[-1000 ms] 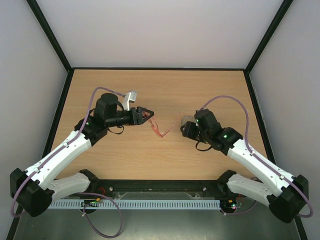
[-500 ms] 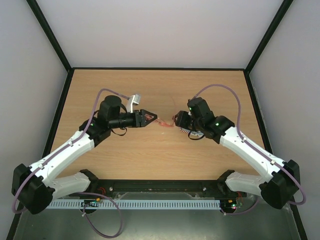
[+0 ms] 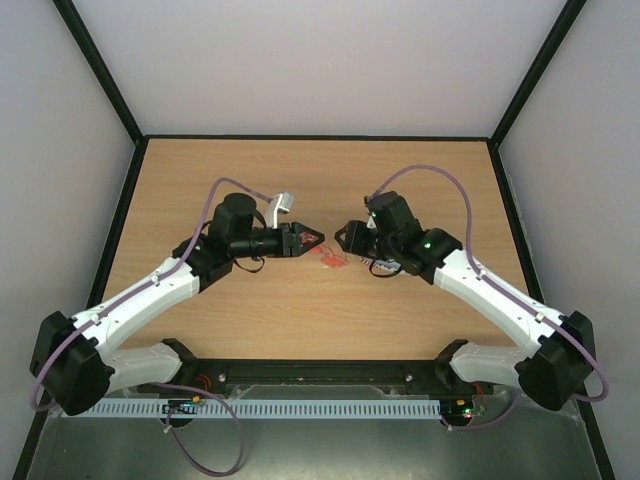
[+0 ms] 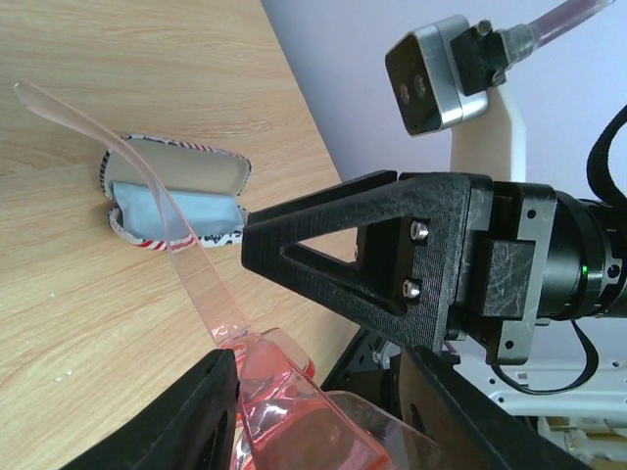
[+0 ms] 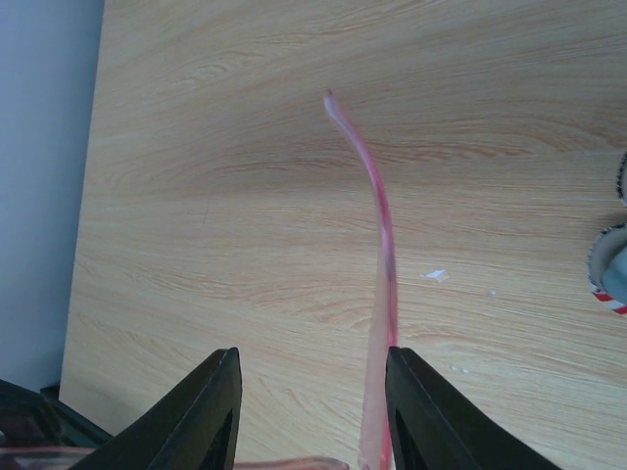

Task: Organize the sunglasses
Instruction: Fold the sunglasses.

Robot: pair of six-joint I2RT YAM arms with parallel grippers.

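Note:
The sunglasses (image 3: 328, 257), thin translucent red-orange, hang between my two grippers at the table's middle. My left gripper (image 3: 312, 238) is shut on their front (image 4: 284, 392), which fills the gap between its jaws (image 4: 315, 362) in the left wrist view. One temple arm (image 4: 167, 215) sticks out over the wood. My right gripper (image 3: 345, 237) faces the left one closely. In the right wrist view its jaws (image 5: 313, 357) stand open, and the other temple arm (image 5: 382, 245) runs along the inside of the right-hand finger only.
The open stars-and-stripes case (image 4: 176, 166) with the light blue cloth (image 4: 167, 208) inside lies on the wood beyond the glasses, and its edge (image 5: 609, 284) shows at the right of the right wrist view. Black frame rails border the table (image 3: 250, 170).
Both grippers have come together at the table's middle, the right one swinging left and the left one right. The sunglasses moved with the left gripper. The right jaws have narrowed.

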